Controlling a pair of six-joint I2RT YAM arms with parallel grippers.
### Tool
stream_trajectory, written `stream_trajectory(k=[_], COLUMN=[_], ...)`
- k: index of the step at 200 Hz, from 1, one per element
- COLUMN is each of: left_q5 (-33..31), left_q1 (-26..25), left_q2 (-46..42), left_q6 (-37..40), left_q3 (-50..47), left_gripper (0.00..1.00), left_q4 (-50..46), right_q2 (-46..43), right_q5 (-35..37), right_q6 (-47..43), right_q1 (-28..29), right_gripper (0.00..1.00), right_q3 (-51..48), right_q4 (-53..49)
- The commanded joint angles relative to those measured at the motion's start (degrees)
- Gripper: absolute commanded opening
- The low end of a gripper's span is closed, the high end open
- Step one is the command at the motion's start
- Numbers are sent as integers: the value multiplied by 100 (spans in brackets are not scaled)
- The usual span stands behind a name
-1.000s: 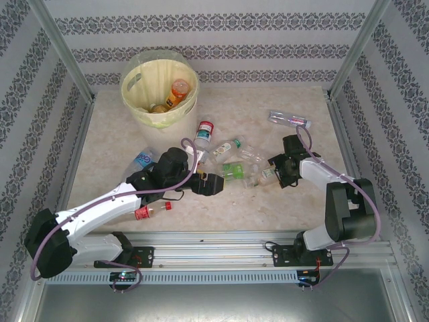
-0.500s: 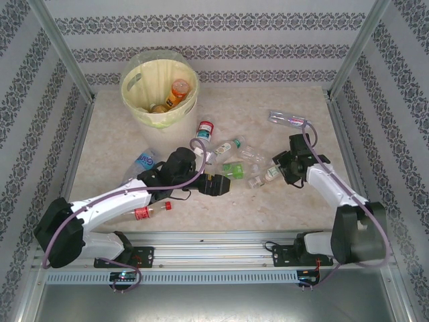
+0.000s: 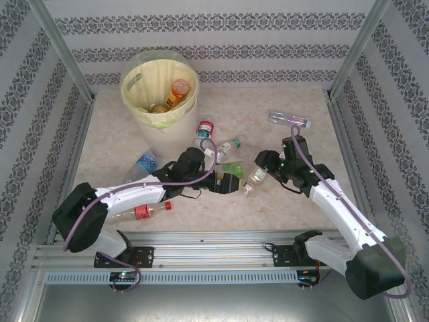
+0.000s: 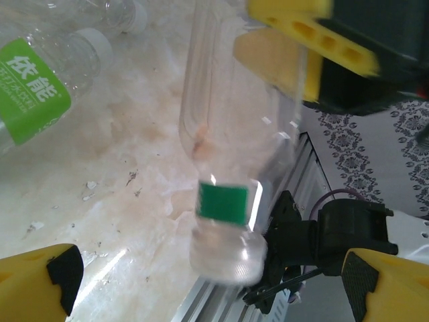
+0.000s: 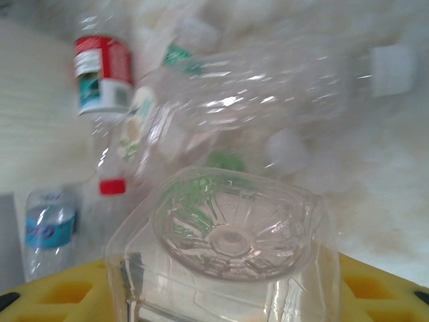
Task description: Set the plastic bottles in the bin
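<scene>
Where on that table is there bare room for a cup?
Bare marble: left of the bin, between the bin and the lone far-right bottle, and midway along the near edge. The middle is crowded with bottles, the right gripper holding a clear bottle.

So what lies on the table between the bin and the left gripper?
In the top view, a red-labelled bottle lies there, near the front of the bin; closer to the left gripper sits a green-labelled bottle.
</scene>
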Motion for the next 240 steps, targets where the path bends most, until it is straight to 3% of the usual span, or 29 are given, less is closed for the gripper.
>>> stream_trajectory(k=[1,55,124,171,240], left_q5=[144,0,387,421,331], left_q1=[-100,-115,-213,-214,-218], left_q2=[219,556,501,453,442], left_q6=[-308,-420,-361,-514,-631], left_q3=[135,294,152,87,150], left_gripper=[99,93,92,91,70], left_q4=[763,1155,1438,1761,1689], right_q2=[-165,-95,-127,-47,-88], right_q5=[-185,-214,115,-541,-452], right_q6=[-293,-439,-457,-448,-562], right_q1=[321,844,920,934,938], right_gripper=[54,54,54,53,53], right_q3=[248,545,506,454,384], right_q4=[141,49,-17,386,272])
